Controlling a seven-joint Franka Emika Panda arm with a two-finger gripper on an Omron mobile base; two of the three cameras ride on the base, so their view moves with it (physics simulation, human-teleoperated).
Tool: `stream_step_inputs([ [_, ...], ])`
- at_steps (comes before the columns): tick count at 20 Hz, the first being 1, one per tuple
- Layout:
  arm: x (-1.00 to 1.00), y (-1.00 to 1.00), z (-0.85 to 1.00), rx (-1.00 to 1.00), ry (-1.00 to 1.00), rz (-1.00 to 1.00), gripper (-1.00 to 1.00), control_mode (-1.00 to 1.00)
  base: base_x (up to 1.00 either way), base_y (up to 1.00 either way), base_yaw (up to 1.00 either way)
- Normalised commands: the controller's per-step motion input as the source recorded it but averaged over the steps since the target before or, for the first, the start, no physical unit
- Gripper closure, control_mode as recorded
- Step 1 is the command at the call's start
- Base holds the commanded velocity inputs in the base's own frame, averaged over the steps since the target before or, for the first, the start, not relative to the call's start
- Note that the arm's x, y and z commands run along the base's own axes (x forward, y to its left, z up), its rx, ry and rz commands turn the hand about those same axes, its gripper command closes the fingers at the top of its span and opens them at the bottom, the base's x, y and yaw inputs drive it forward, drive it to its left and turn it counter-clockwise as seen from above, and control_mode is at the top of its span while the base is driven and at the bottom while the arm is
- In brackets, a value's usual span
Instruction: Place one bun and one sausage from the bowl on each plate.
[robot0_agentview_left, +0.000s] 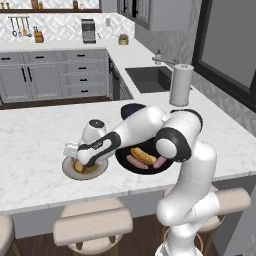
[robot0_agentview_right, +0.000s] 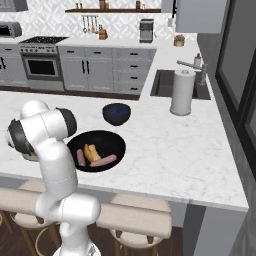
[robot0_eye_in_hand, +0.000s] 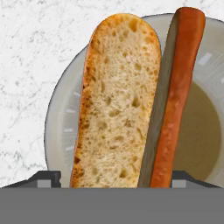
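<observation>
My gripper hangs low over the grey-rimmed plate with the olive-brown centre, its jaws standing wide. On that plate a split bun lies between the fingertips, with a gap showing beside the bun. In the left base view the gripper is over the same plate, left of the black bowl. The bowl holds one bun and two sausages. In the right base view my arm hides the plate.
A smaller dark blue bowl stands just behind the black one. A paper towel roll and the sink are further back on the right. Stools line the counter's front edge.
</observation>
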Motion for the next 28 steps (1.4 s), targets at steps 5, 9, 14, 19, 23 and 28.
stream_step_inputs([
  [5, -0.01, 0.0, 0.11, 0.0, 0.0, -0.01, -1.0, -1.0, 0.0, 0.0, 0.0],
  [9, -0.58, -0.23, 0.74, 0.0, -0.15, 0.0, -1.0, -1.0, 0.0, 0.0, 0.0],
  [14, -0.46, -0.7, 1.0, -0.01, -0.23, 0.0, -1.0, -1.0, 0.0, 0.0, 0.0],
  [19, 0.03, -0.96, 0.99, -0.04, -0.04, 0.0, -1.0, -1.0, 0.0, 0.0, 0.0],
  [23, 0.03, -1.0, 0.72, -0.09, 0.0, 0.0, -1.0, -1.0, 0.0, 0.0, 0.0],
  [28, -0.01, -1.0, 0.2, -0.13, 0.09, 0.0, -1.0, -1.0, 0.0, 0.0, 0.0],
])
